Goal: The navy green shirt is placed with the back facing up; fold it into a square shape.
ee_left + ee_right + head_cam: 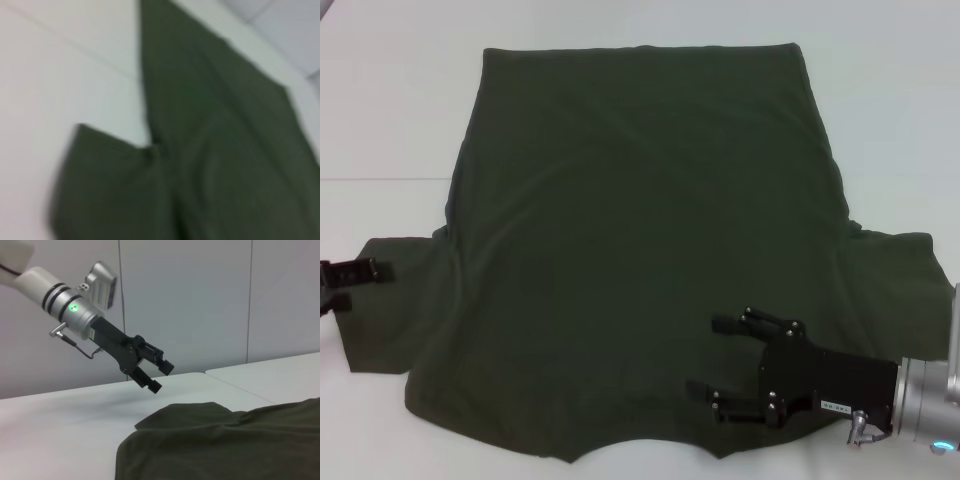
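Observation:
The navy green shirt [640, 240] lies spread flat on the white table, hem at the far side, collar edge nearest me, a sleeve out to each side. My right gripper [710, 357] hovers open over the shirt's near right part, beside the collar, with nothing between its fingers. My left gripper [365, 286] is at the left sleeve's outer edge. In the right wrist view the left gripper [162, 377] hangs open above the table, just beyond the sleeve, clear of the cloth [225, 445]. The left wrist view shows the sleeve and side of the shirt [210, 165] from above.
The white table [390, 120] runs around the shirt on all sides, with a seam line [380, 179] crossing at the left. A pale wall with vertical panel joints [250, 300] stands behind the left arm.

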